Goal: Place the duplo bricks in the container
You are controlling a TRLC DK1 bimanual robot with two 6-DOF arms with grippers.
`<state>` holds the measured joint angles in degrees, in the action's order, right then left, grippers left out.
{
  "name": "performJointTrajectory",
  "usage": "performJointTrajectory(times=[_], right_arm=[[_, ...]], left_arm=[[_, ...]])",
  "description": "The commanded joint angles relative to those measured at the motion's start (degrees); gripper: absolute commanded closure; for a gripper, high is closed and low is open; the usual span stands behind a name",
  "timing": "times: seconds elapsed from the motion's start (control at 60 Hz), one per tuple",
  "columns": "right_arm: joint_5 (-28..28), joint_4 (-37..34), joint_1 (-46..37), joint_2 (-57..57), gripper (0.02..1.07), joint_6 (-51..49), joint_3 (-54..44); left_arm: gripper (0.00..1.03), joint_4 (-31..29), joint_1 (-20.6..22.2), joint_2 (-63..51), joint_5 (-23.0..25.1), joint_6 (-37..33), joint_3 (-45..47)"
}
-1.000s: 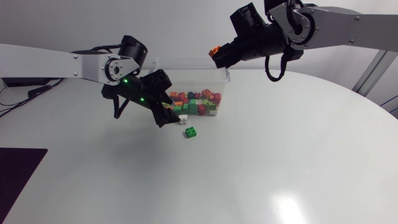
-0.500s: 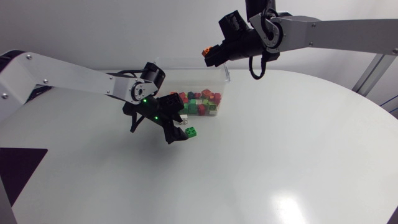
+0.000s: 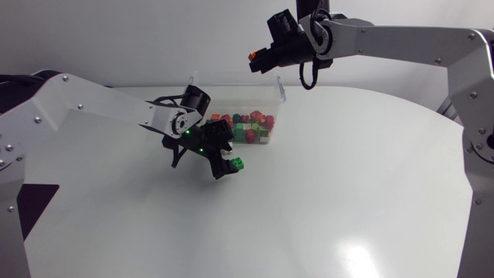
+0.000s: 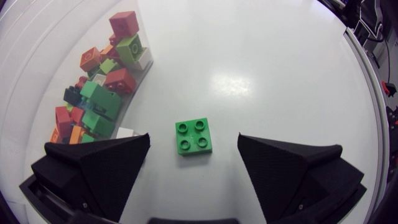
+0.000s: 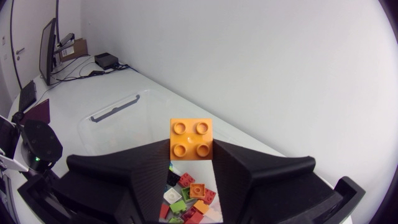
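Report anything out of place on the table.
One green brick lies on the table outside the container, between the left gripper's open fingers, not gripped. A small white piece also seems to be outside, near the container wall. Nothing looks spilled or damaged.

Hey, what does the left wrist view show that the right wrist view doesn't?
Only the left wrist view: a green brick lying on the table between the open fingers of the left gripper, touched by neither, and a white brick beside the container's wall. Only the right wrist view: an orange brick clamped in the right gripper, with the container below. Both: the clear container and its pile of red, green and orange bricks.
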<state>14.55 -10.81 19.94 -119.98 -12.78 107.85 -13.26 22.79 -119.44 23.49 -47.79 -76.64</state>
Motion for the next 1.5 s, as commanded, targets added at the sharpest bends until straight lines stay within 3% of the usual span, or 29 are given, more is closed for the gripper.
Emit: performJointTrajectory(times=[0.0, 0.033, 0.067, 0.3, 0.367, 0.6, 0.667, 1.0, 1.483], right_arm=[[-0.5, -1.1, -0.7, -2.6, 0.27, 1.9, 2.5], [-0.5, -1.2, -0.7, -2.6, 0.14, 1.9, 2.5], [-0.5, -1.4, -0.8, -2.4, 0.09, 1.9, 2.4], [-0.5, -1.4, -0.3, 4.2, 0.07, 1.6, -5.5], [-0.7, -1.1, 0.1, 7.3, 0.07, 1.8, -9.6], [-2.3, 2.1, 2.2, 17.2, 0.07, 3.0, -24.2], [-3.4, 2.6, 3.0, 18.9, 0.07, 3.7, -27.3], [-9.1, 4.9, 7.8, 23.1, 0.07, 6.8, -38.3], [-15.4, 4.7, 16.0, 10.6, 0.07, 10.8, -35.7]], left_arm=[[0.06, 1.3, 0.6, -3.2, -0.2, 0.3, -1.8], [0.06, 1.3, 0.7, -3.7, -0.2, 0.2, -2.4], [0.06, 1.3, 0.8, -4.1, -0.2, 0.2, -2.7], [0.09, 1.2, 1.1, -7.1, -0.2, 0.4, -5.5], [0.17, 1.2, 1.1, -7.8, -0.2, 0.4, -5.8], [0.72, 0.3, 0.9, -7.9, -0.1, 0.2, -4.8], [0.81, -0.2, 0.8, -7.0, -0.1, 0.2, -4.0], [0.82, -2.0, 0.7, 5.7, 0.0, -1.7, 6.9], [0.82, -4.8, -5.8, 20.0, 2.3, -1.7, 12.6]])
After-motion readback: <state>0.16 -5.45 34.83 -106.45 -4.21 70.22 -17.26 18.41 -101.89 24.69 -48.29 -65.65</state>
